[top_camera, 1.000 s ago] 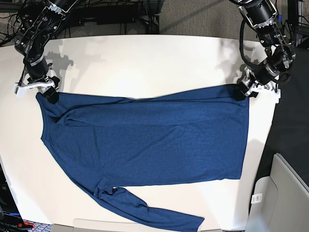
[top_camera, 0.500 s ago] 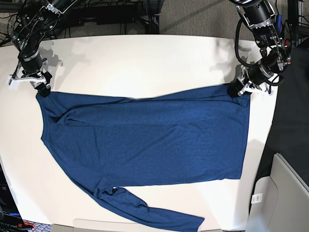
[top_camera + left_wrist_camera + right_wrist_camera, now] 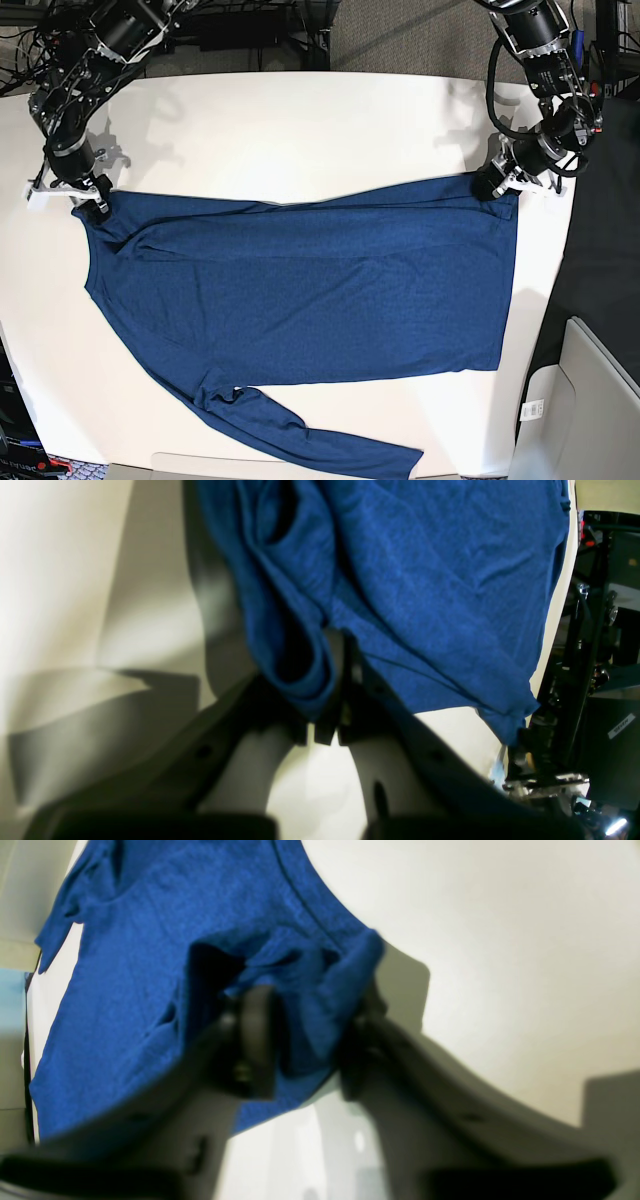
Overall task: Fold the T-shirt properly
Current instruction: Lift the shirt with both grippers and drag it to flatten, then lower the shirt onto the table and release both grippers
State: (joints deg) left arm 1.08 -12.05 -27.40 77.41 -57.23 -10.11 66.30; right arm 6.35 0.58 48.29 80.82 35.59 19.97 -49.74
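Note:
The T-shirt [image 3: 300,280] lies spread flat on the white table [image 3: 300,120], one long sleeve trailing to the front edge. In the base view my left gripper [image 3: 495,188] is on the right, at the shirt's far right corner. The left wrist view shows this left gripper [image 3: 342,690] shut, its fingers pinching a fold of the T-shirt [image 3: 425,580]. My right gripper [image 3: 90,203] is at the far left corner. In the right wrist view a bunch of the T-shirt [image 3: 125,965] lies in the gap of the right gripper [image 3: 305,1050], both fingers still closing on it.
The table's right edge [image 3: 560,250] runs close beside my left gripper, with dark floor beyond it. A grey bin [image 3: 590,400] stands off the table at the lower right. Cables [image 3: 250,30] hang behind the far edge.
My right gripper dropped back onto the shirt's left corner and its jaws closed in on the cloth. My left gripper shut on the right corner about a second ago and has stayed there.

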